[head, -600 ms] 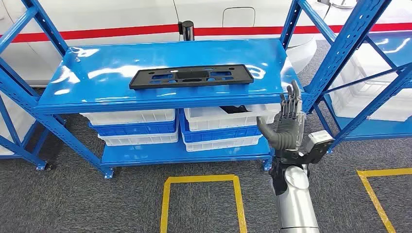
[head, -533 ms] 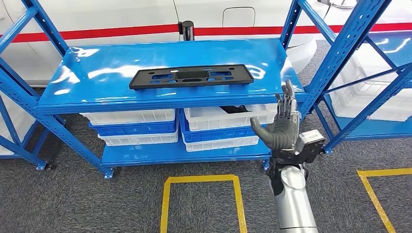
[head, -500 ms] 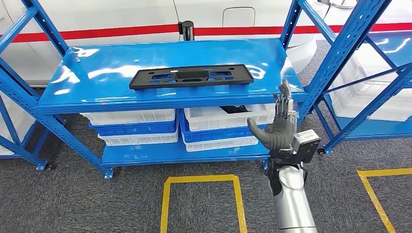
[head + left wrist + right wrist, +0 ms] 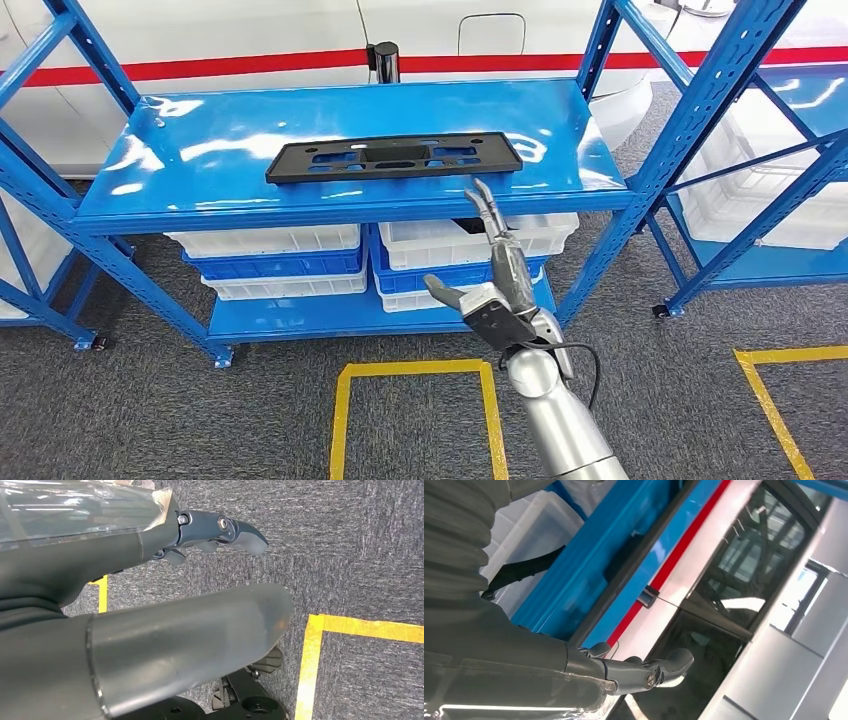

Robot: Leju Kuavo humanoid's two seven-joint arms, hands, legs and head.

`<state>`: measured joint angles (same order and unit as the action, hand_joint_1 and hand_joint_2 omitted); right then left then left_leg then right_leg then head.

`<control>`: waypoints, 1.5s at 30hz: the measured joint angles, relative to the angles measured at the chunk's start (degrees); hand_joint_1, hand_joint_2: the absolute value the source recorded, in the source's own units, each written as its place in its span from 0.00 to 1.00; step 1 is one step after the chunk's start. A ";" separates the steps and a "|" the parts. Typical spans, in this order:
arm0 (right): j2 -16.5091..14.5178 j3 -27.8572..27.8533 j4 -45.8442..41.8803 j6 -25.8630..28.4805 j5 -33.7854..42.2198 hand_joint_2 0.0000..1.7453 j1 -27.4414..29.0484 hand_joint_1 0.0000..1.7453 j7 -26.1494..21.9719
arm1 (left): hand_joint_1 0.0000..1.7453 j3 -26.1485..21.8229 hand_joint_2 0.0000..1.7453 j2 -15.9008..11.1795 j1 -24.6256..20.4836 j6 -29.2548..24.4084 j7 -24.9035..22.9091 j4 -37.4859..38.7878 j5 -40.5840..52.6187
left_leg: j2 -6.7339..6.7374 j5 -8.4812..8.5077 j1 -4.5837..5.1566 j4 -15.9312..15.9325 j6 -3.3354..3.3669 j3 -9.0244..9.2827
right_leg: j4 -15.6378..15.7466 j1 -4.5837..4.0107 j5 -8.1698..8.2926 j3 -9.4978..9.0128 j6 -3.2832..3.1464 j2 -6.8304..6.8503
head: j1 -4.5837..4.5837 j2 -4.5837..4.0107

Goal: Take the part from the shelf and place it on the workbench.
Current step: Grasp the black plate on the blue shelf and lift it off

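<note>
We see the black part (image 4: pixel 393 158) lying flat on the blue shelf (image 4: pixel 250 195), near its front edge. Our right hand (image 4: pixel 495 290) hangs below and in front of that part, fingers spread, holding nothing. We should lift it above the shelf edge, then grip the part's long near rim.

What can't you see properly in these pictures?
- Dark thing in the white bin, head view: mostly hidden under the shelf top.
- Black part, right wrist view: blurred, edge-on, behind the shelf lip.
- Left hand, left wrist view: one finger blocks most of the others.
- Workbench: can't find it.
</note>
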<state>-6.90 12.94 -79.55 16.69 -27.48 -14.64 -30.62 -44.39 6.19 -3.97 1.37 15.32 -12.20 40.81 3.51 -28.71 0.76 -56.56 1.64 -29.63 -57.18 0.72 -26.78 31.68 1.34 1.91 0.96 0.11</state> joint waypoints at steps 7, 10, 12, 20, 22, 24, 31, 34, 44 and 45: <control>-0.03 7.53 6.40 4.75 -11.55 1.00 -2.47 0.00 3.03 | 0.00 0.02 0.00 0.00 0.00 0.66 0.10 0.02 1.09 | 0.00 0.01 0.00 0.00 0.00 -0.01 | -0.01 0.00 0.00 0.01 0.00 0.00 | 0.00 0.00; -0.20 10.69 9.32 6.50 -16.10 1.00 -3.47 0.00 4.26 | 0.00 0.02 0.00 0.00 0.00 0.84 0.10 0.04 1.62 | 0.00 0.01 0.00 0.00 0.00 -0.01 | -0.01 0.00 0.00 0.01 0.00 0.00 | 0.00 0.00; -0.37 12.77 11.33 7.67 -19.12 1.00 -4.23 0.00 5.09 | 0.00 0.02 0.00 0.00 0.00 0.91 0.09 0.05 2.07 | 0.00 0.01 0.00 0.00 0.00 -0.01 | -0.01 0.00 0.00 0.01 0.00 0.00 | 0.00 0.00; -1.21 20.96 19.25 12.39 -31.35 1.00 -7.01 0.00 8.45 | 0.00 0.04 0.00 0.00 0.00 1.54 0.09 0.12 3.70 | 0.00 0.01 0.00 0.00 -0.01 0.00 | -0.01 0.00 0.00 0.02 0.00 0.00 | 0.00 0.00; -1.41 22.94 21.19 13.57 -34.44 1.00 -7.74 0.00 9.31 | 0.00 0.05 0.00 0.00 0.00 1.66 0.08 0.14 4.09 | 0.00 0.01 0.00 0.00 -0.01 0.00 | -0.01 0.00 0.00 0.02 0.00 0.00 | 0.00 0.00; -1.58 24.68 22.93 14.66 -37.22 1.00 -8.38 0.00 10.09 | 0.00 0.07 0.00 0.00 0.00 1.72 0.07 0.15 4.43 | 0.00 0.01 0.00 0.00 -0.01 0.00 | -0.01 0.00 0.00 0.02 0.00 0.00 | 0.00 0.00; -2.54 30.60 29.05 17.61 -45.99 1.00 -10.66 0.00 12.84 | 0.00 0.55 0.00 0.00 -0.01 3.15 -0.67 0.26 6.50 | 0.01 0.01 0.00 0.00 -0.01 0.00 | -0.01 0.00 0.00 0.03 0.00 0.00 | 0.00 0.00; -2.95 32.07 30.95 18.66 -46.59 1.00 -11.36 0.00 14.04 | 0.00 0.60 0.00 0.00 -0.02 3.45 -0.77 0.26 6.68 | 0.01 0.02 0.00 0.00 -0.01 0.00 | -0.01 0.00 0.00 0.03 0.00 0.00 | 0.00 0.00; -2.90 32.44 31.86 21.71 -44.34 1.00 -12.74 0.00 16.27 | 0.00 0.56 0.00 0.13 -0.02 2.50 -0.69 0.42 7.28 | 0.01 0.02 0.00 0.00 -0.01 0.01 | -0.01 0.00 0.00 0.03 0.00 0.00 | 0.00 0.00; -2.88 32.25 31.70 21.76 -44.45 1.00 -12.74 0.00 16.53 | 0.00 0.56 0.00 0.14 -0.02 2.47 -0.69 0.42 7.36 | 0.01 0.02 0.00 0.00 -0.01 0.01 | -0.01 0.00 0.00 0.03 0.00 0.00 | 0.00 0.00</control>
<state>-9.78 45.19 -47.85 38.45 -71.93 -27.38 -14.09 -43.82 6.33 -3.99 3.84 14.63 -11.78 48.17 3.52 -28.69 0.76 -56.56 1.63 -29.62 -57.19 0.72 -26.78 31.72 1.34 1.90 0.96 0.11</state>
